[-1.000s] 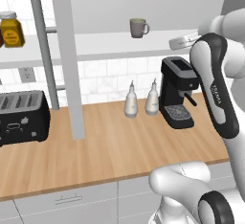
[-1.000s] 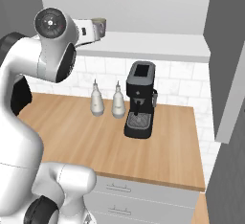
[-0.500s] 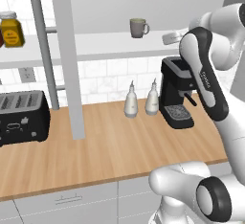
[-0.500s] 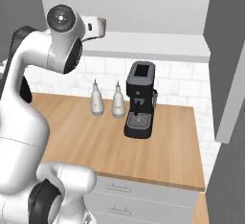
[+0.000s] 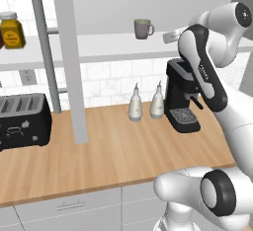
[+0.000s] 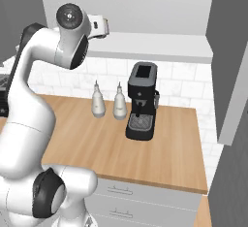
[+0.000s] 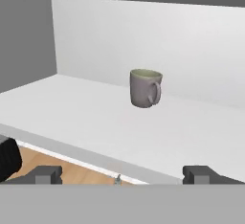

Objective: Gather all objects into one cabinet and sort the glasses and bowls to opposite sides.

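Swinging up toward the shelf (image 7: 72, 117), the wide-open end effector (image 7: 122, 174) is needing a level, centred approach to the mug (image 7: 144, 88).

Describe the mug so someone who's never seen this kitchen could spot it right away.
Look above the wooden counter to the white shelf of the open wall cabinet. The mug stands upright there, above the two white bottles. It is grey-beige with one loop handle, unlike the amber jar far left.

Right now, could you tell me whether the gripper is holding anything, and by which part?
Nothing is held. The gripper is open, its fingertips wide apart, facing the mug, which stands upright and untouched on the white shelf.
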